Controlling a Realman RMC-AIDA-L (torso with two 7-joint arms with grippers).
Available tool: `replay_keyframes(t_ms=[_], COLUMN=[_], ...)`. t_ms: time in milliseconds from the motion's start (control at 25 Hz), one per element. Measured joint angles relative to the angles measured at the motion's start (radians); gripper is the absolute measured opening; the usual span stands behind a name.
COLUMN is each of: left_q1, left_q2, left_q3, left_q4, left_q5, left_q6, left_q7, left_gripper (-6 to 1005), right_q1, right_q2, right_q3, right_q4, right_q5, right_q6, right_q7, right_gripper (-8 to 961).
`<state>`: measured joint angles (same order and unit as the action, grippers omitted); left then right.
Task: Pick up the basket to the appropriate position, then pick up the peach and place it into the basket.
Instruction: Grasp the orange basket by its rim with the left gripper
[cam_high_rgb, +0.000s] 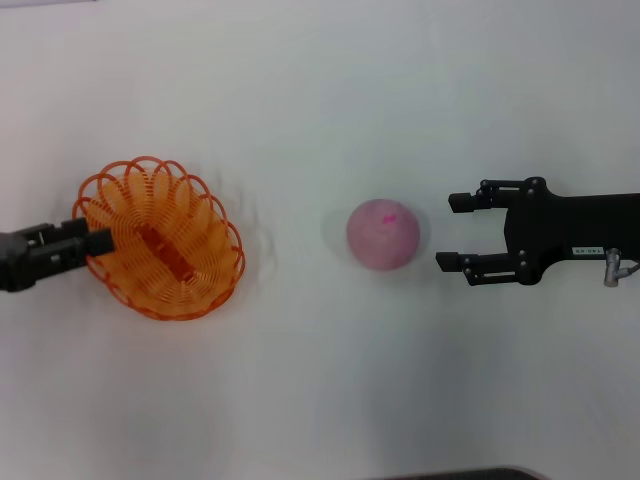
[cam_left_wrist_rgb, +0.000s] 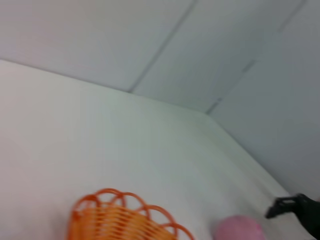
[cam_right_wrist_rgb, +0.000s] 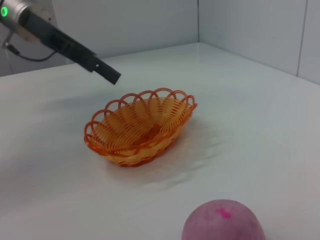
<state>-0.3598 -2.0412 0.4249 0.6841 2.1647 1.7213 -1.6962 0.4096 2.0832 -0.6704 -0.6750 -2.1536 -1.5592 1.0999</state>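
Peach (cam_right_wrist_rgb: 223, 220) sits closest, mid-bench, not picked up yet. Going left to right: my left gripper (cam_high_rgb: 95, 242) is at the basket (cam_high_rgb: 162, 238) rim by the left edge, can't tell its jaws; my right gripper (cam_high_rgb: 456, 232) has jaws wide open just beside the peach.

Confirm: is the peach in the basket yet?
No, the peach lies on the table, apart from the basket, near the open right gripper.

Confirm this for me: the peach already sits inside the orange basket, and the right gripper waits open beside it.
Wrong on one point. The peach is not inside the basket; it lies on the table, apart from it, as the head view shows. The right gripper does wait open beside the peach.
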Motion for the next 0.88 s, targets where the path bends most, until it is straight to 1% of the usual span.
replay_keyframes(t_ms=[120,280,480,640,880], left_q1=[-0.015,-0.036,-0.055,-0.087,-0.163], left_q2=[0.007,0.009,0.005,-0.005,-0.035], left_q3=[0.006,0.024,0.117,0.191,0.222], left_q4=[0.026,0.103,0.226,0.304,0.368], left_q5=[0.002,0.011,0.018,0.075,0.199], left_q6=[-0.016,-0.039,-0.064,-0.104,-0.144], left_q7=[-0.053,-0.136,-0.222,-0.276,-0.288], left_gripper=[669,669,668,668,668], right_q1=[0.0,0.002,0.006,0.007,0.007], right_q2=[0.0,0.0,0.0,0.0,0.0], right_q3=[0.0,0.0,0.0,0.0,0.0], right_q4=[-0.001,-0.001,0.001,0.001,0.002], right_q5=[0.0,0.0,0.0,0.0,0.0], right_q6=[0.0,0.0,0.002,0.002,0.0], right_q7=[0.0,0.0,0.0,0.0,0.002], right_gripper=[795,795,795,795,795])
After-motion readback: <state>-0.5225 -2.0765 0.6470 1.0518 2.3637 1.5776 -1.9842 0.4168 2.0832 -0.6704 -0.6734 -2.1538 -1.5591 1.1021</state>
